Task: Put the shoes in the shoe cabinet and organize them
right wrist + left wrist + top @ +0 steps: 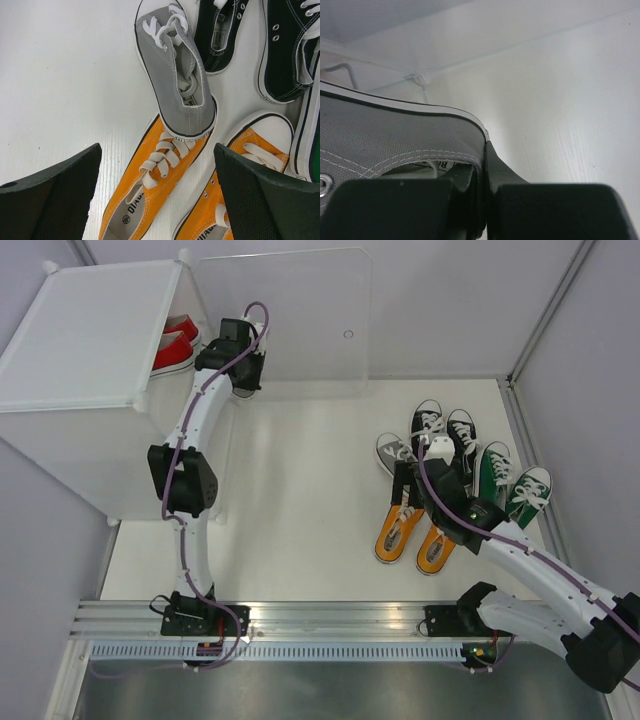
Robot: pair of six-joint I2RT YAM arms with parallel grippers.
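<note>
White bench (300, 490); left tool (483, 167) pinches grey shoe (380, 135) beside cabinet (80, 340); right tool (156, 150) spread above orange shoes (400, 530).

The table (300, 500) bears the shoe cabinet (80, 350), an orange pair (398, 533), grey shoe (392, 450), black pair (462, 435) and green pair (492, 472).

My left arm (195, 440) stretches far forward from its base, elbow bent, with the wrist up at the far left. Its tool (485, 165) is pinched tight on the edge of a grey shoe (395, 140). My right arm (540, 565) angles in low from the right. Its tool (156, 160) points downward, both fingers (55, 200) spread wide and gripping nothing.
</note>
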